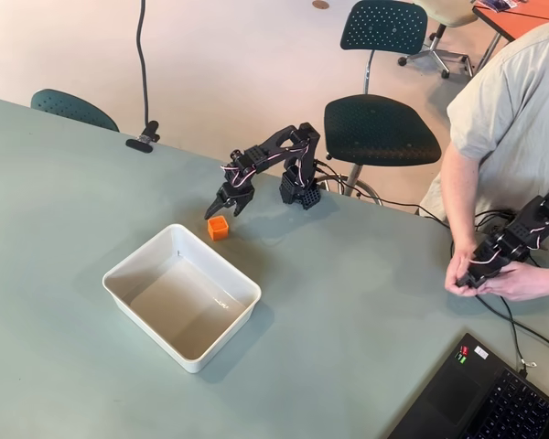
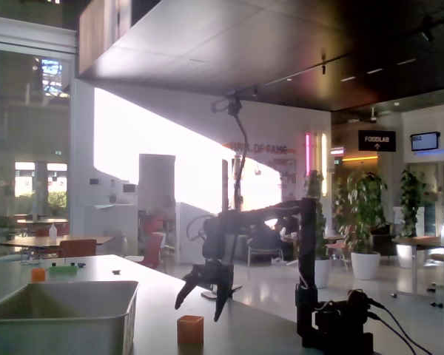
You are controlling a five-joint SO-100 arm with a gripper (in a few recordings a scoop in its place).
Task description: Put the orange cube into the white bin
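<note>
The orange cube (image 1: 218,228) sits on the grey-green table just beyond the white bin's (image 1: 133,261) far corner. In the fixed view the orange cube (image 2: 190,330) rests right of the white bin (image 2: 59,322). My black gripper (image 1: 225,205) hangs open just above and behind the cube, fingers pointing down. In the fixed view the gripper (image 2: 200,299) spreads its two fingers above the cube without touching it. The bin holds nothing.
The arm's base (image 1: 300,190) stands at the table's far edge. A person (image 1: 503,110) sits at the right. A laptop (image 1: 494,398) lies at the front right corner. Chairs (image 1: 381,128) stand behind the table.
</note>
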